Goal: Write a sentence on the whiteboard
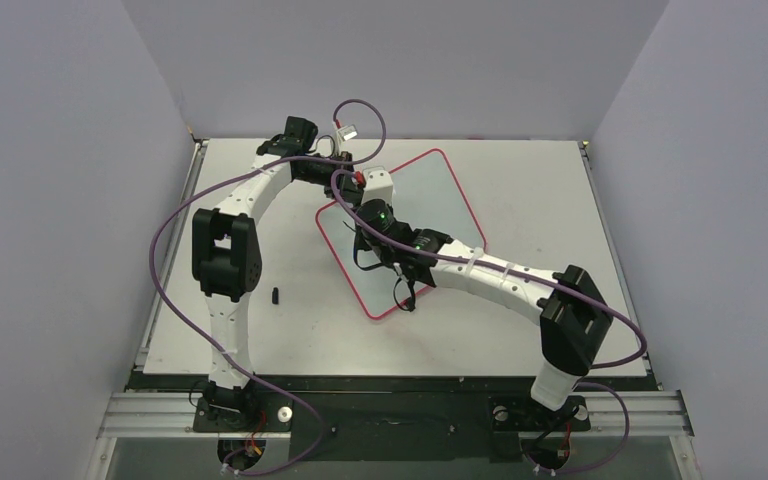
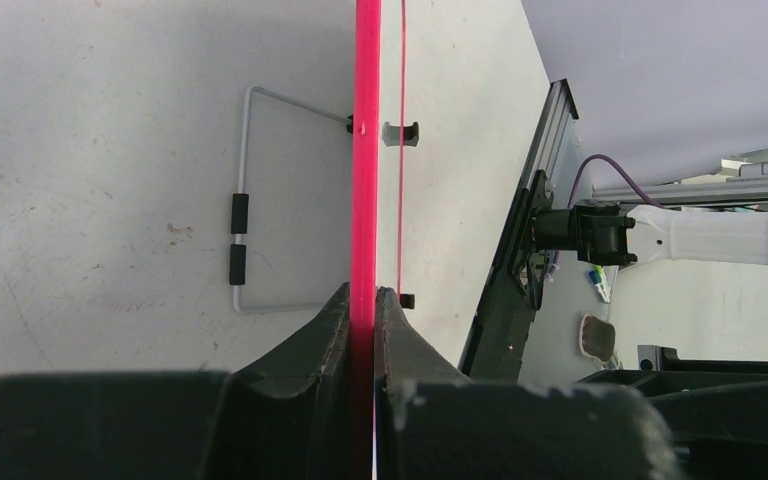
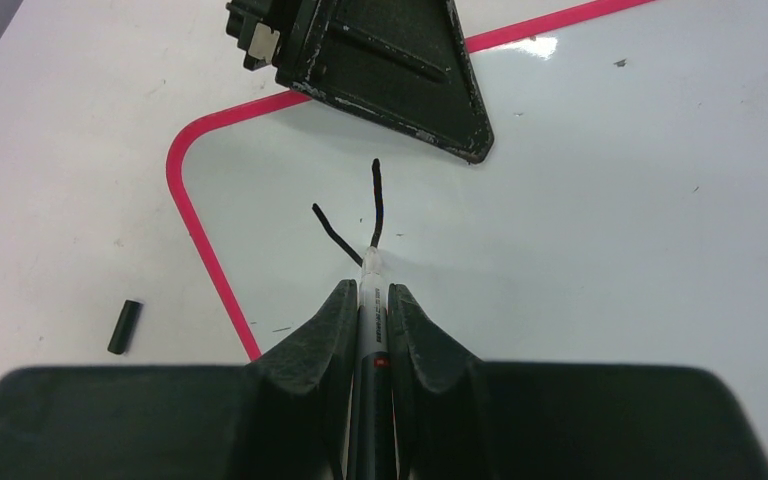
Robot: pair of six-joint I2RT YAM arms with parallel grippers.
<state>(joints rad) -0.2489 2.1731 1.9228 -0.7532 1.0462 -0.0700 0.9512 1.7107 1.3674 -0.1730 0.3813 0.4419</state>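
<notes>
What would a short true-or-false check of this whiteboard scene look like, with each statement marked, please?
1. The right gripper is shut on a marker. True.
2. The full sentence is written on the whiteboard. False: only two short black strokes show, meeting at the marker's tip.
3. The left gripper clamps the whiteboard's red rim. True.
4. The marker's cap lies on the whiteboard. False: it lies on the table, outside the rim.
</notes>
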